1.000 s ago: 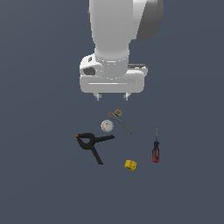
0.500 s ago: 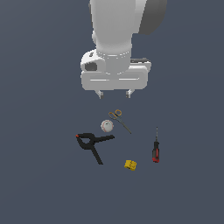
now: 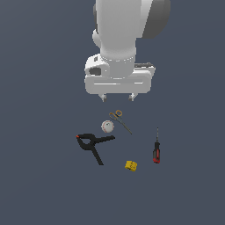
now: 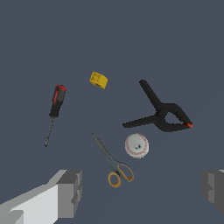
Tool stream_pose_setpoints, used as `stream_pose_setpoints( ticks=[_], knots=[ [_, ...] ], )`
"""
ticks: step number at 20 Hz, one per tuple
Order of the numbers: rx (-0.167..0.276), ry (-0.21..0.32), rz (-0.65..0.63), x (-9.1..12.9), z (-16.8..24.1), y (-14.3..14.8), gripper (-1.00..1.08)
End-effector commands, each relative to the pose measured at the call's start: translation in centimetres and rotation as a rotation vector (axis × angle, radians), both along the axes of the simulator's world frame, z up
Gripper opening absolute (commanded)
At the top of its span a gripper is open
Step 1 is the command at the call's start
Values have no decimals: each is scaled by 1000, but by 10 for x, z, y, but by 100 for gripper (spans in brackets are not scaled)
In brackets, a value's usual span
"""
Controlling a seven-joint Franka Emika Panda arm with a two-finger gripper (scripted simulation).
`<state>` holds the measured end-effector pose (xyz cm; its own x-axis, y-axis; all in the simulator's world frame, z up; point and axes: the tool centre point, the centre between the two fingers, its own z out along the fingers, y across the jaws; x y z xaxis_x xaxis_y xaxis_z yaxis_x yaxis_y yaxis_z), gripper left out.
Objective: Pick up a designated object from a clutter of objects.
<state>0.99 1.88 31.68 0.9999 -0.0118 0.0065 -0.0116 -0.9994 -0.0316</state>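
Hanging above the clutter, the gripper (image 3: 117, 97) has its two fingers spread wide apart with nothing between them; in the wrist view one finger (image 4: 70, 192) shows at each side of the picture. Five items lie on the dark grey floor (image 3: 39, 184) below it, one of each kind. One screwdriver (image 3: 156, 148) with a red-and-black handle and a thin dark shaft lies by itself toward the exterior view's right, well apart from the gripper and touching nothing. One small yellow block (image 3: 130, 165) sits near its handle end. One black spring clamp (image 3: 94, 144) with a red tip lies toward the exterior view's left. One white ball (image 3: 107, 126) rests just beside the clamp, and one pair of thin scissors (image 3: 119, 119) with tan loops lies close beside the ball, almost under the gripper.
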Motion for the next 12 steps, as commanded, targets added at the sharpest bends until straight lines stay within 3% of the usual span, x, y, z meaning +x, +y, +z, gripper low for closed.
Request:
stream_pose_setpoints(
  ticks=[1, 12],
  knots=[
    [-3, 2, -10, 5, -8, 7, 100],
    [-23, 6, -94, 37, -81, 73, 100]
  ],
)
